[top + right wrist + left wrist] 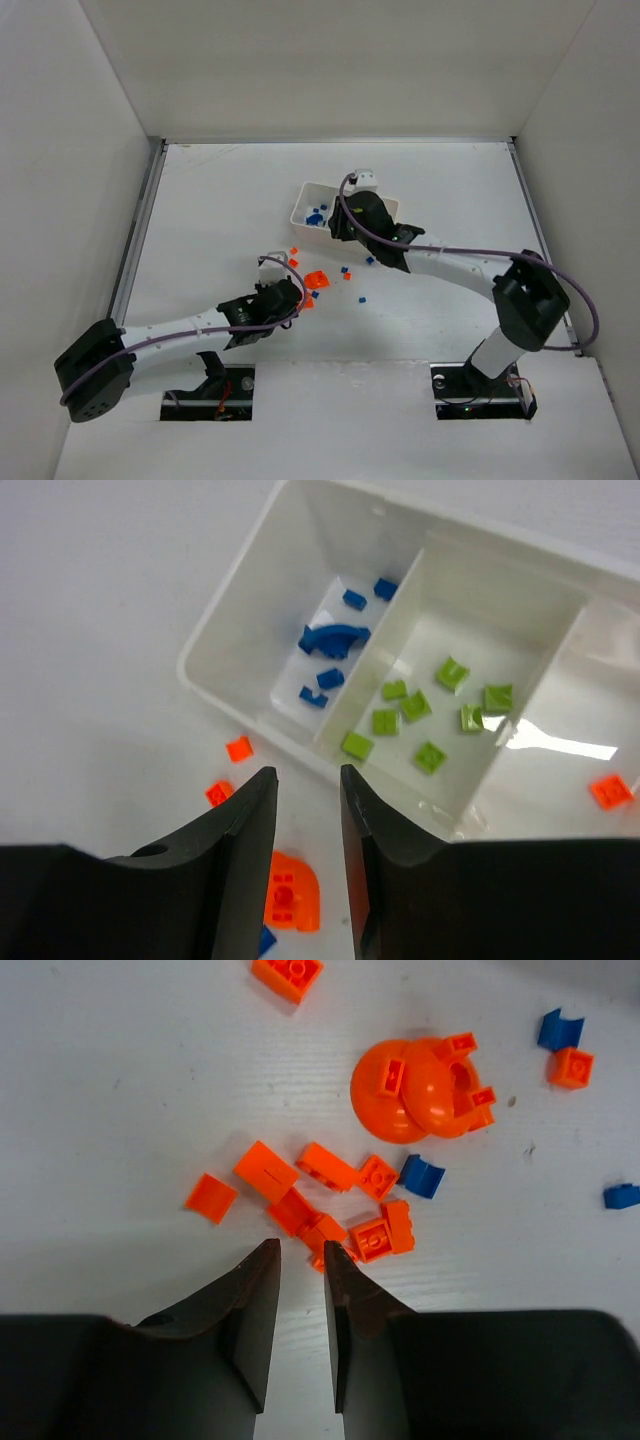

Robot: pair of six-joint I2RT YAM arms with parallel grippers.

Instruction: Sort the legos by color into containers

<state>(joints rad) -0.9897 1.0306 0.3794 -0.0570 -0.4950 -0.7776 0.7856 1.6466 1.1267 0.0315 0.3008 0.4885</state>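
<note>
Operator: Tray [240, 620] sits under my right gripper [305, 772], jaws parted and empty. Blue bricks [330, 640] fill an end compartment, green bricks [425, 705] the middle; overhead I make out only the blues.

Desk: Left?

Operator: Left gripper [300, 1245] is narrowly parted, holding nothing, above loose orange bricks [330, 1200] near an orange dome [415, 1090] on the table [120, 1080].

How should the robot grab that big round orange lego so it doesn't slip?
Probably from straight above, pinching the big round orange lego at its blocky end, the side facing away from the pile of small orange bricks. The square bits there have flat faces for the hand's fingers to press on. The two smooth domes would likely let them slide off.
</note>
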